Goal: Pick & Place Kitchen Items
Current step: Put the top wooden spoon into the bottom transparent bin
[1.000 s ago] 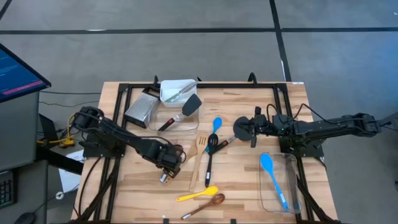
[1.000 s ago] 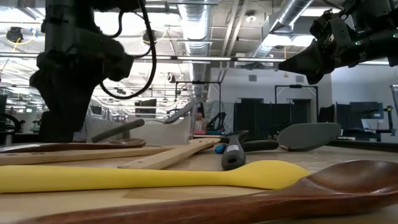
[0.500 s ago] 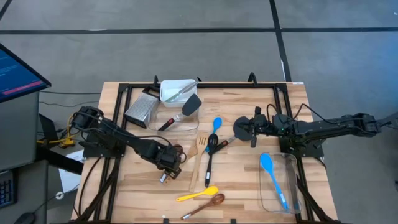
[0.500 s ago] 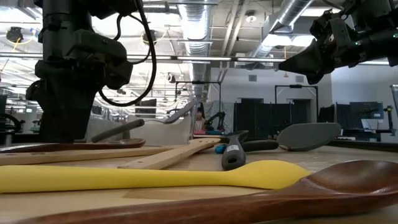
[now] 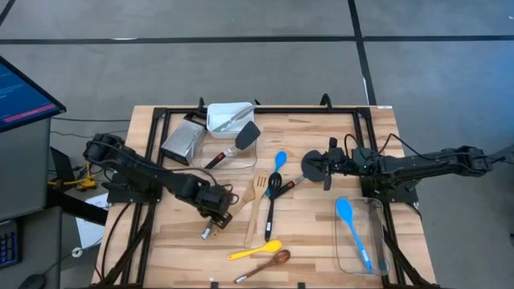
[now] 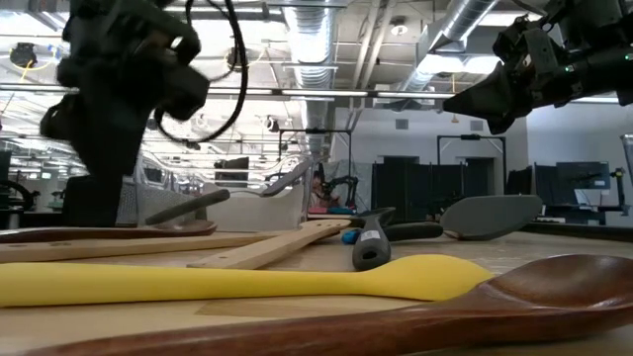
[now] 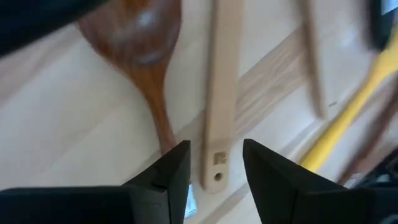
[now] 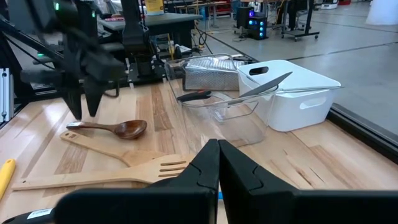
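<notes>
The left end effector (image 5: pixel 210 229) hangs over the tabletop (image 5: pixel 321 241) at about 7 o'clock from its centre, its two dark fingers (image 7: pixel 168 177) apart with nothing between them. In the left wrist view they frame the handle end of a solid wooden turner (image 7: pixel 219 106), with a dark wooden spoon (image 7: pixel 146 56) just beside it and a yellow silicone spoon (image 7: pixel 348 112) off to the other side. From above, a slotted turner (image 5: pixel 255 207) runs along the middle of the tabletop, and a black spoon (image 5: pixel 270 205) lies right beside it at its 3 o'clock side. A blue silicone spoon (image 5: pixel 279 161) lies toward 12 o'clock of these, the yellow silicone spoon (image 5: pixel 254 251) lies toward 6 o'clock, and a second brown wooden spoon (image 5: pixel 265 266) lies just beyond it near the 6 o'clock edge. The right end effector (image 5: pixel 326 167) is held above the tabletop at about 2 o'clock from centre, its fingers (image 8: pixel 211 171) pressed together and empty. A clear tub (image 5: pixel 377 261) at 4 o'clock holds another blue silicone spoon (image 5: pixel 353 230). At 11 o'clock stand a metal grater (image 5: pixel 181 142), a white tub (image 5: pixel 215 117) with a knife (image 5: pixel 231 119) lying across it, and a black turner (image 5: pixel 238 143) resting over a second clear tub (image 5: pixel 245 167).
</notes>
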